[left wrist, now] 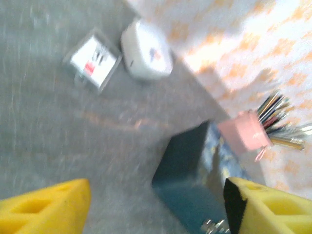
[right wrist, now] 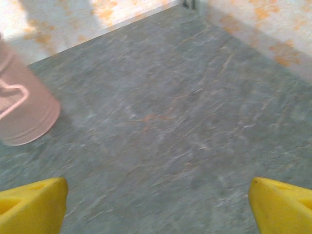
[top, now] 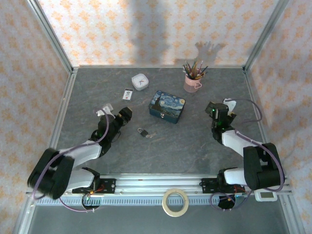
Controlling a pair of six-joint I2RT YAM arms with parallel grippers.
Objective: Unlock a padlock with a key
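The small dark padlock [top: 142, 131] lies on the grey table [top: 195, 146] in the top view, with the thin silvery key [top: 151, 134] right beside it on its right. My left gripper [top: 126, 115] hovers a little up and to the left of them, apart from both. In the left wrist view its yellow fingers [left wrist: 53, 207] stand wide apart with nothing between them, so the left gripper [left wrist: 157, 201] is open. My right gripper [top: 213, 110] is far to the right, and the right gripper [right wrist: 158, 197] is open over bare table.
The blue Starry Night box [top: 167, 106] [left wrist: 195, 180] stands just beyond the padlock. A white-and-black card [top: 127, 92] [left wrist: 92, 61] and a white clock [top: 140, 81] [left wrist: 146, 48] lie farther back. A pink pencil cup [top: 193, 80] [right wrist: 19, 112] stands back right, a tape roll [top: 175, 202] near the front rail.
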